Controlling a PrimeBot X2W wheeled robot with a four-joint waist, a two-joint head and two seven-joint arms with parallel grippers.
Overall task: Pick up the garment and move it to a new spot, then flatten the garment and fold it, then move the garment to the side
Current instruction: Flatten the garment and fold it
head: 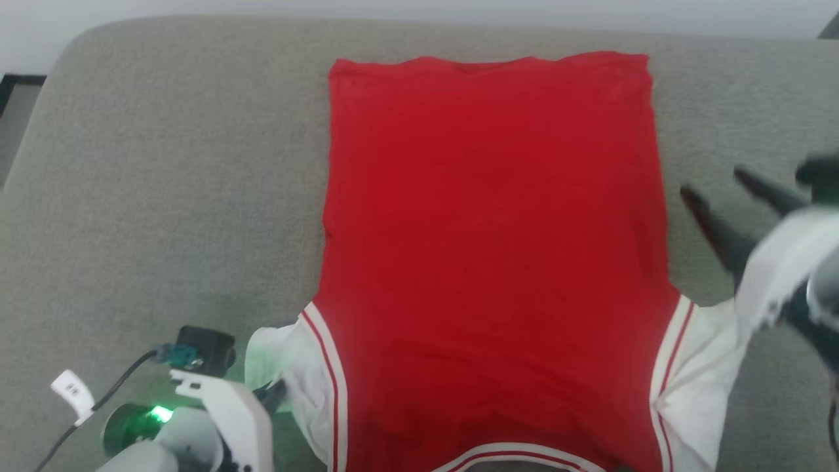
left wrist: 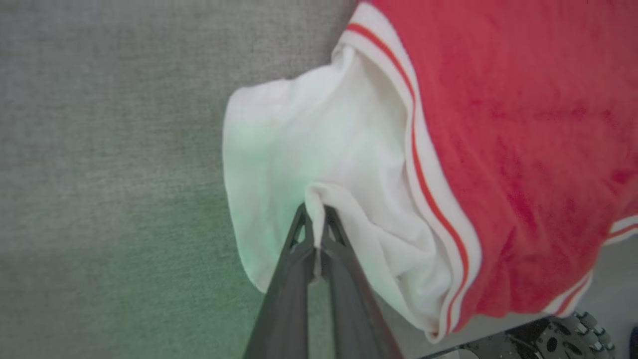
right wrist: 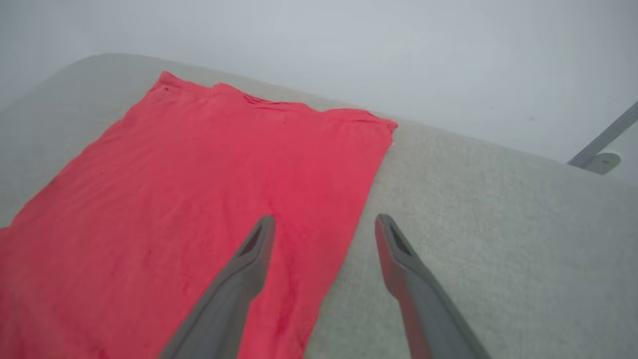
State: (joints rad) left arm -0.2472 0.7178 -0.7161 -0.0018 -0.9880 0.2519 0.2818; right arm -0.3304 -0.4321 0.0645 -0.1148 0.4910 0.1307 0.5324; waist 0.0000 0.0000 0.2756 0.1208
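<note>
One garment (head: 491,262) lay flat at centre frame on the grey surface (head: 164,196). My left hand (left wrist: 315,212), lower left, was clamped on one of two white sleeves (left wrist: 299,139). My right hand (right wrist: 325,222), at the right edge, stood open and empty.

A: Where do we have room?
B: Bare grey cushion (head: 164,196) left of the garment (head: 491,229). Narrower strip on its right, where our right gripper (head: 714,183) hangs with fingers spread.
A: Blockers?
B: Our left gripper (left wrist: 315,219), pinched on the white sleeve (left wrist: 279,149) at the near-left corner, with its cable (head: 124,373) beside it. The wall (right wrist: 398,50) rises just behind the cushion's far edge.
</note>
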